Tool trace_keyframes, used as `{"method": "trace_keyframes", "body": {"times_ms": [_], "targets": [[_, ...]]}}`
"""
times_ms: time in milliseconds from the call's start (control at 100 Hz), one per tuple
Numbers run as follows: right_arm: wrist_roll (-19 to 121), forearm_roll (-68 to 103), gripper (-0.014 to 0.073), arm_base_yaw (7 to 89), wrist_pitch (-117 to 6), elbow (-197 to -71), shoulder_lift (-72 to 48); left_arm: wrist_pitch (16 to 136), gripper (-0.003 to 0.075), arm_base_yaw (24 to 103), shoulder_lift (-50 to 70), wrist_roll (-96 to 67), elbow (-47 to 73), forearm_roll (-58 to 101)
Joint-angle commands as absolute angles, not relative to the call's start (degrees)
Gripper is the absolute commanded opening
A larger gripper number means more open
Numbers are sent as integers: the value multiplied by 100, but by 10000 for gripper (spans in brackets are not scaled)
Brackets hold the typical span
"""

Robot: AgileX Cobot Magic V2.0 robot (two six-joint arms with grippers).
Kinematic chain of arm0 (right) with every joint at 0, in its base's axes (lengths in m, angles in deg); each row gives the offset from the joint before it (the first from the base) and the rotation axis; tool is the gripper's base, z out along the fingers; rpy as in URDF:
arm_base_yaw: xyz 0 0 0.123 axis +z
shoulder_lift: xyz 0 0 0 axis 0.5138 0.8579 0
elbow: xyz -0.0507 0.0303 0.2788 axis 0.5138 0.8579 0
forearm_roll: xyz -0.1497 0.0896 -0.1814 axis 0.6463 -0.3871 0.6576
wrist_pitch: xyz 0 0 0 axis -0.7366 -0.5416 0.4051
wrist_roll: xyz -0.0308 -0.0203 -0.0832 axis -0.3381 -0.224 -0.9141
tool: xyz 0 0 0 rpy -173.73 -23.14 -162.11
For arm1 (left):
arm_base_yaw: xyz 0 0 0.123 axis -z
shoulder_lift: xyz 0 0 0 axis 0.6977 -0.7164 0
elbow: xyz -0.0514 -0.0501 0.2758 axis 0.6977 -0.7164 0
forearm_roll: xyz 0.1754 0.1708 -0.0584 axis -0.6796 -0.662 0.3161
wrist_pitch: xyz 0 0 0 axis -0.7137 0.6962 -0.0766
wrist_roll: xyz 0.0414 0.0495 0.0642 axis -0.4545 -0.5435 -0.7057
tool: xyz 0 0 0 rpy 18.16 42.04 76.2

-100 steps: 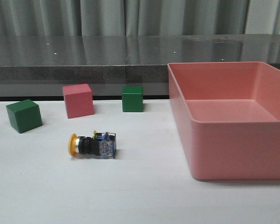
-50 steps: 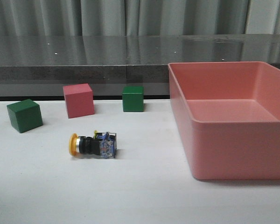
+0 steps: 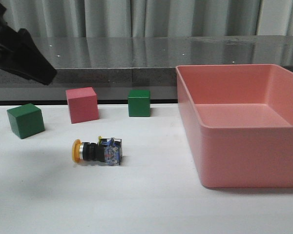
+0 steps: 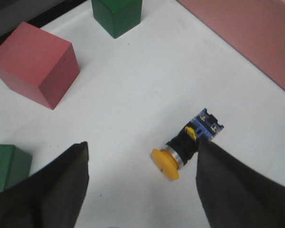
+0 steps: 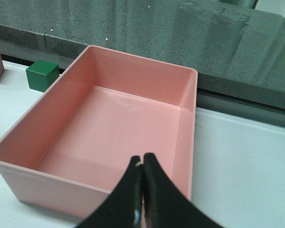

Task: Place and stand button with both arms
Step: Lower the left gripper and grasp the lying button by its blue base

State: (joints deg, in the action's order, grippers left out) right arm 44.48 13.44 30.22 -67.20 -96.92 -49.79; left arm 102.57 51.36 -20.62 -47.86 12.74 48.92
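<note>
- Lying on its side on the white table (image 3: 151, 204), the button (image 3: 96, 151) points its yellow cap toward the robot's left, well apart from the pink bin (image 3: 244, 126).
- Farther back stand two green cubes (image 3: 25, 120) (image 3: 138, 103) and a pink cube (image 3: 82, 105), before a grey ledge and curtains.
- Left gripper (image 4: 142, 190) hangs high to the left of the button, fingers spread wide, holding nothing.
- Right gripper (image 5: 142, 190) is closed and empty, facing the bin.

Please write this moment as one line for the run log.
button: lying on side, on table | left gripper: open, high to the left of button, not touching | right gripper: shut, empty, facing pink bin
</note>
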Motion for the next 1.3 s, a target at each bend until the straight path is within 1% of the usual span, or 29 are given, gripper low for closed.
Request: {"method": "trace_keyframes", "body": {"times_ms": [0, 190, 450, 580, 680, 900, 1290], "targets": [[4443, 1258, -61, 3003, -6260, -9830, -4945, 10226, 460, 5116, -2088, -5223, 1497, 5701], [4443, 1258, -61, 3003, -6260, -9830, -4945, 10706, 461, 5116, -2506, -7571, 1497, 6899], [4443, 1258, -61, 3003, -6461, -9830, -4945, 11586, 461, 5116, -3014, -9010, 1497, 7574], [4443, 1214, -61, 3003, -6297, -9810, -4932, 11787, 461, 5116, -3306, -9102, 1497, 7677], [4443, 1208, -61, 3003, -6291, -9810, -4932, 12026, 461, 5141, -3604, -9876, 1497, 7863], [4443, 1208, -61, 3003, -6386, -9802, -4932, 12220, 461, 5118, -4081, -10492, 1497, 7816], [4443, 1208, -61, 3003, -6535, -9794, -4932, 12429, 461, 5110, -4223, -10907, 1497, 7618]]}}
